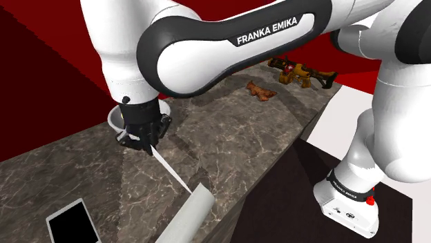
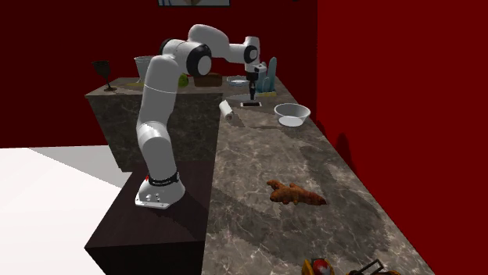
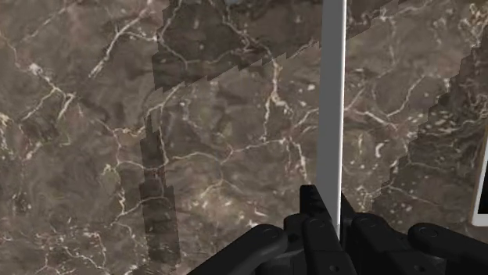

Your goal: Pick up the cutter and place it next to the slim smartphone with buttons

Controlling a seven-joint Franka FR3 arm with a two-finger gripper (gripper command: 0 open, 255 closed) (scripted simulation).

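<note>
**A:** How far along is it?

**B:** The pick looks done. The gripper (image 1: 143, 140) is clamped on the cutter (image 3: 333, 101), a thin white strip that seems lifted off the marble counter (image 1: 262, 131). Placing is left, and the smartphone (image 1: 71, 224) lies at the near left.

**A:** Which way does it point?

**B:** Its long axis slants from the gripper toward the near right, with the tip by a white cylinder (image 1: 188, 215).

Perhaps kitchen: marble counter (image 2: 258, 160), bowl (image 2: 292, 115)

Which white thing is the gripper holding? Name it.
The thin flat cutter, clasped in the gripper; the roll, bowl and phone lie free on the counter.
</note>
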